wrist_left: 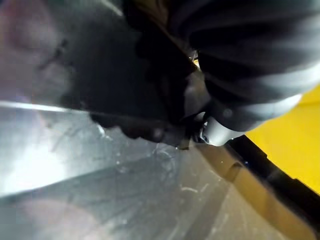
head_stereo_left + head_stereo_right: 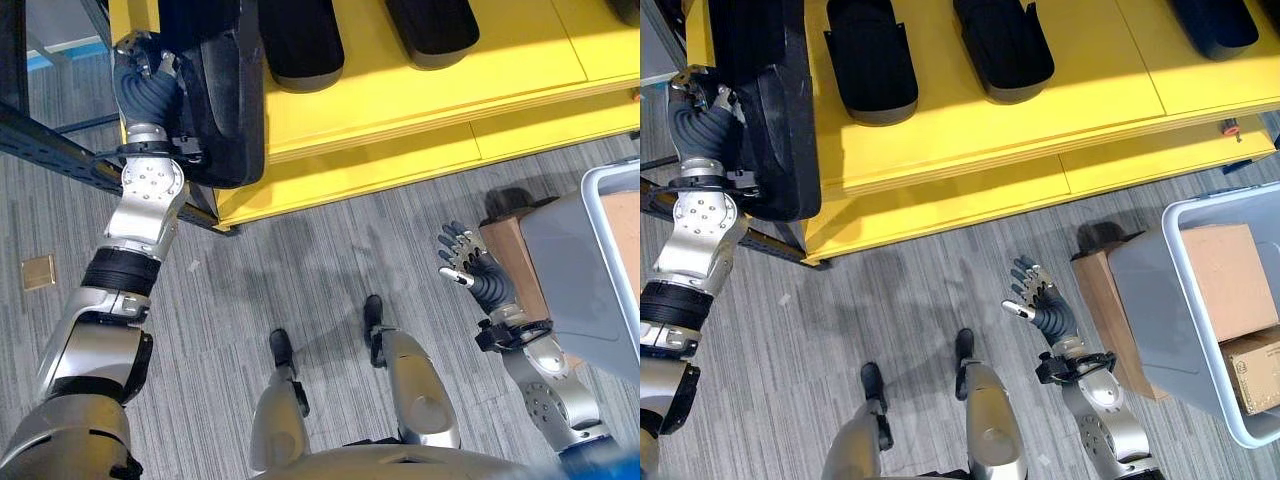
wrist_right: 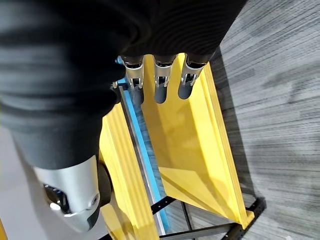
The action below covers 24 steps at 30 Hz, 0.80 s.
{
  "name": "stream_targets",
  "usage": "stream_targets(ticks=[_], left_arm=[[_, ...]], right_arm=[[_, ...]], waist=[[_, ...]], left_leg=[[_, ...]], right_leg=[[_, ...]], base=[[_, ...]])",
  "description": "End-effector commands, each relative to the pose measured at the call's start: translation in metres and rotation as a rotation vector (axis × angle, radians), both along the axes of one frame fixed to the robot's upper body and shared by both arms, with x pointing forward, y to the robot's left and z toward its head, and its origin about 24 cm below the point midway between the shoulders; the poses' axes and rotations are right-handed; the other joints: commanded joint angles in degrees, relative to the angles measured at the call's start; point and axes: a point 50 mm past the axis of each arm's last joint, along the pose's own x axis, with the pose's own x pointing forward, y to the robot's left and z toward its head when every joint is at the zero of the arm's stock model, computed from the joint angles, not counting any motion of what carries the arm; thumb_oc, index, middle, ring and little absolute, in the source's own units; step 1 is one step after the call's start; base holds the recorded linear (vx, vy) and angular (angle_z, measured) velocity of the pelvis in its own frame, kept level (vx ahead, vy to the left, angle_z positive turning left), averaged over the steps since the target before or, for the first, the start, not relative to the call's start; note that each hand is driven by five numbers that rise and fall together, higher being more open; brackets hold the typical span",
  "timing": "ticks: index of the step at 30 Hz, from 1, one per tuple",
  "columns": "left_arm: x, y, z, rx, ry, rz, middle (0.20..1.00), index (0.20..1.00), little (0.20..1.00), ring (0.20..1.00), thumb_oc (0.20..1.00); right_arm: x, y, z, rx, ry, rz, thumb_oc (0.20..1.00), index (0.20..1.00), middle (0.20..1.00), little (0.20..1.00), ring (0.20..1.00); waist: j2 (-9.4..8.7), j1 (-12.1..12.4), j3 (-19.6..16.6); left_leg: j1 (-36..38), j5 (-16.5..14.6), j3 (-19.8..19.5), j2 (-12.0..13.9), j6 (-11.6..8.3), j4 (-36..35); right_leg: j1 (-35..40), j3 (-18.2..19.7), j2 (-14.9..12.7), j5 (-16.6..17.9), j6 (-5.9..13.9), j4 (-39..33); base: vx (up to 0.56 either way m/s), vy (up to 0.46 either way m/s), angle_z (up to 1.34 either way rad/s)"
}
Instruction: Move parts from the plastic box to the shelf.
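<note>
A large black moulded part [image 2: 225, 90] stands on edge at the left end of the yellow shelf [image 2: 420, 100]. My left hand [image 2: 148, 85] is against its outer side, fingers curled round its rim; the left wrist view has the dark part [image 1: 100, 75] right up against the hand. Other black parts [image 2: 872, 60] [image 2: 1005, 45] lie flat further along the shelf. My right hand [image 2: 1040, 298] hangs open above the floor, holding nothing, just left of the grey plastic box [image 2: 1160, 290]. In the right wrist view its fingers [image 3: 160, 82] are straight.
Cardboard boxes [image 2: 1230, 265] sit inside the plastic box, and a brown carton [image 2: 1102, 295] leans against its left wall. A dark rack beam [image 2: 50, 150] crosses at the left by my left arm. A small brass plate [image 2: 38, 271] is set in the carpet.
</note>
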Motion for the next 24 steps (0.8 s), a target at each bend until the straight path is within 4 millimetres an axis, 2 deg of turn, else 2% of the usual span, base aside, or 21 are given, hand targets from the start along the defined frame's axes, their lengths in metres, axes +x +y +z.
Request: stream_targets(ticks=[1,10,11,12,15,16,17,24], left_arm=[[-0.005,0.010,0.041,-0.075,-0.148,-0.031,0.200,0.200,0.200,0.200,0.200],[0.007,0.028,0.045,-0.258,-0.114,-0.037,0.200,0.200,0.200,0.200,0.200],[0.009,0.032,0.043,-0.320,-0.111,-0.044,0.200,0.200,0.200,0.200,0.200],[0.010,0.034,0.040,-0.361,-0.112,-0.050,0.200,0.200,0.200,0.200,0.200],[0.011,0.037,0.036,-0.440,-0.116,-0.062,0.200,0.200,0.200,0.200,0.200],[0.012,0.038,0.036,-0.455,-0.112,-0.062,0.200,0.200,0.200,0.200,0.200],[0.013,0.038,0.036,-0.463,-0.110,-0.063,0.200,0.200,0.200,0.200,0.200],[0.015,0.045,0.044,-0.472,-0.102,-0.039,0.200,0.200,0.200,0.200,0.200]], right_arm=[[-0.005,-0.001,0.005,0.018,-0.031,0.019,1.000,1.000,1.000,1.000,1.000],[-0.005,-0.001,0.002,0.022,-0.008,0.021,1.000,1.000,1.000,1.000,1.000],[-0.004,-0.001,0.002,0.019,-0.007,0.021,1.000,1.000,1.000,1.000,1.000],[-0.005,0.000,0.002,0.020,-0.004,0.022,1.000,1.000,1.000,1.000,1.000],[-0.005,0.001,0.002,0.026,0.001,0.024,1.000,1.000,1.000,1.000,1.000],[-0.004,0.001,0.002,0.025,0.001,0.023,1.000,1.000,1.000,1.000,1.000],[-0.004,0.001,0.001,0.022,0.005,0.021,1.000,1.000,1.000,1.000,1.000],[-0.002,-0.001,0.004,0.021,-0.004,0.017,1.000,1.000,1.000,1.000,1.000]], waist=[[0.00,-0.6,-1.2],[-0.68,-0.9,-1.0],[-0.85,-0.9,-1.1],[-0.43,-0.8,-1.2],[-0.60,-0.6,-1.3],[-1.06,-0.7,-1.3],[-0.70,-0.6,-1.5],[-1.01,-0.8,-1.9]], left_leg=[[2.6,-7.7,-1.9,2.6,-0.62,8.8],[-1.0,-8.8,-2.8,2.4,-0.58,12.5],[-1.6,-9.1,-2.9,2.4,-0.56,13.2],[-1.0,-10.5,-3.1,2.8,-0.68,13.4],[-1.5,-10.8,-3.2,2.9,-0.63,14.1],[-2.3,-9.6,-3.1,2.5,-0.53,14.4],[-1.7,-11.0,-3.3,2.9,-0.66,14.4],[-2.1,-11.6,-3.4,3.2,-0.60,15.2]], right_leg=[[-1.2,2.9,-7.0,5.7,9.67,-1.5],[-2.2,3.1,-7.2,5.9,9.56,-1.3],[-2.5,3.2,-7.1,6.0,9.59,-1.2],[-2.1,3.2,-6.8,4.6,10.19,-0.6],[-2.2,3.2,-6.8,4.5,10.18,-0.5],[-2.6,3.2,-7.0,5.8,9.58,-1.1],[-2.1,3.2,-6.7,4.5,10.16,-0.6],[-2.1,3.3,-6.3,4.3,10.13,-0.6]], base=[[-0.03,0.015,0.06],[0.00,0.001,0.01],[0.07,0.021,0.02],[0.07,0.028,0.01],[0.00,0.006,0.00],[0.00,0.000,0.00],[0.00,0.000,0.00],[0.01,0.003,0.00]])
